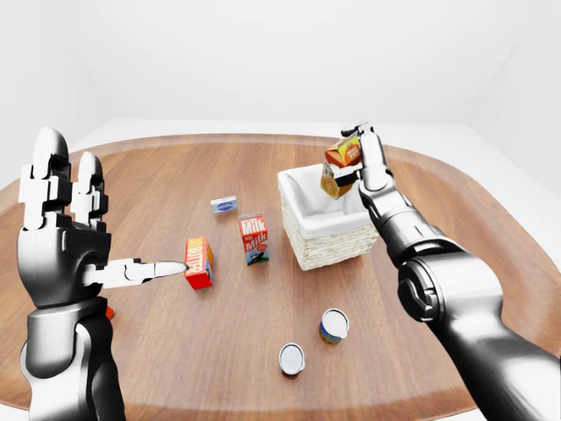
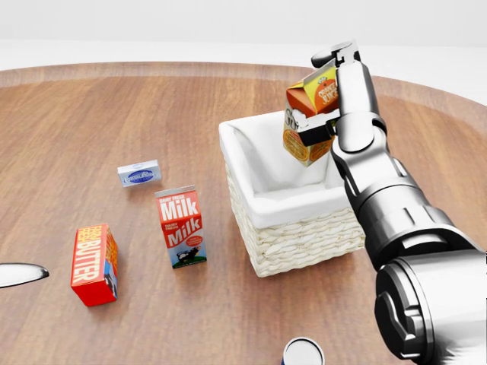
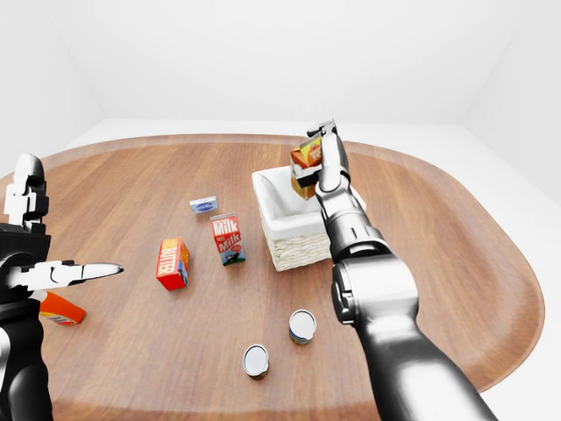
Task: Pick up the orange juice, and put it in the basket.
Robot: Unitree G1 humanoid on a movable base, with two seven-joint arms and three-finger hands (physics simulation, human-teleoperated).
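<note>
Above the basket (image 2: 304, 236), the right hand (image 2: 327, 91) grips the orange juice (image 2: 308, 122) carton, tilted, clear of the white liner. L hand (image 1: 66, 237) up at view's left, fingers spread, holding nothing. Milk carton (image 2: 181, 226) & butter box (image 2: 93, 264) are on table (image 2: 114, 106); 2 cans (image 1: 313, 342) nearer.

Wooden surface (image 2: 91, 106), rounded edge. Milk carton (image 2: 181, 226), upright, well left of the right hand (image 2: 323, 91) and lower in the head view. Butter box (image 2: 94, 264), lying flat, further left. Small blue-and-white packet (image 2: 139, 174), lying flat. Two cans (image 1: 334, 324) (image 1: 292, 359), near the bottom, apart.
</note>
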